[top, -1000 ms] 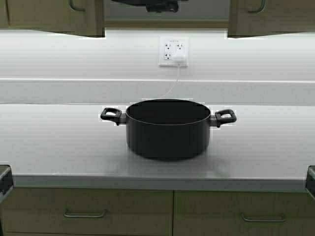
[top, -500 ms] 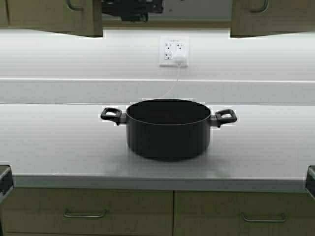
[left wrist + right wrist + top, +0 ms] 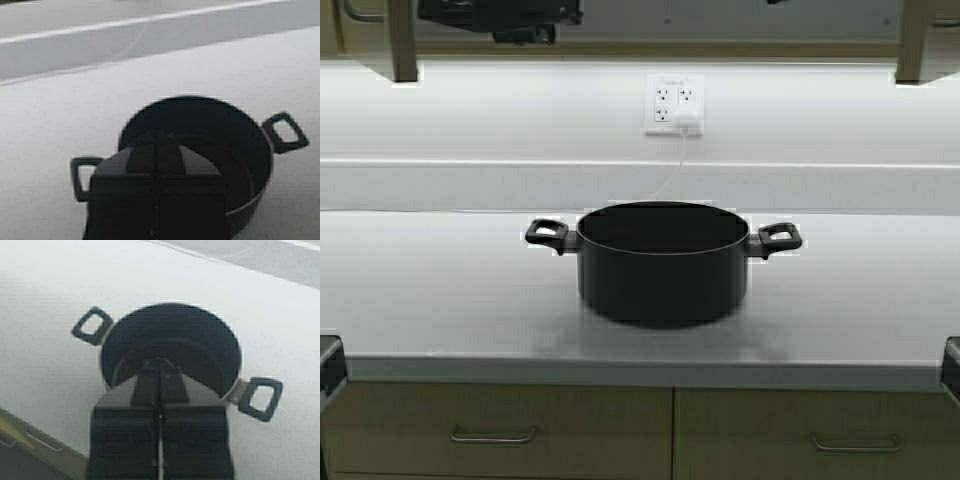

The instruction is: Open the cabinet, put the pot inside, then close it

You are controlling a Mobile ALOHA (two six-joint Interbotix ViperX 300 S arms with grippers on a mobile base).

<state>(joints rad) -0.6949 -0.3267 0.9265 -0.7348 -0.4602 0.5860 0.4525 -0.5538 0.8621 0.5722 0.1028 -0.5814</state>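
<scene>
Jaws on both arms are pressed together w/ nothing between them: the left gripper shows its two black fingers meeting along a thin seam in the left wrist view, and the right gripper shows the same in the right wrist view. Both hang up high over the wide, squat matt-black cooking pot, not touching it.

Pot sits lidless on the pale grey countertop, roughly mid-counter, well apart from the back wall, loop handles out to either side.

Hard to make out: in the high view only a dark chunk of the left arm shows, cut off by the frame edge at upper left; right arm barely visible there. The wall cabinet w/ tan wood-grain doors is cropped too: just the lower ends of its doors show, one far left, one far right, w/ a strip of pale grey interior between. Both wrist views have the gripper bodies blocking part of the pot's inside.

Vs 0.5 s ago: door edges have swung much further apart toward the frame sides, so the opening is wider; left arm's dark shape has moved left. Pot, white wall outlet w/ its plug + thin cord, and tan base drawers are unchanged.
</scene>
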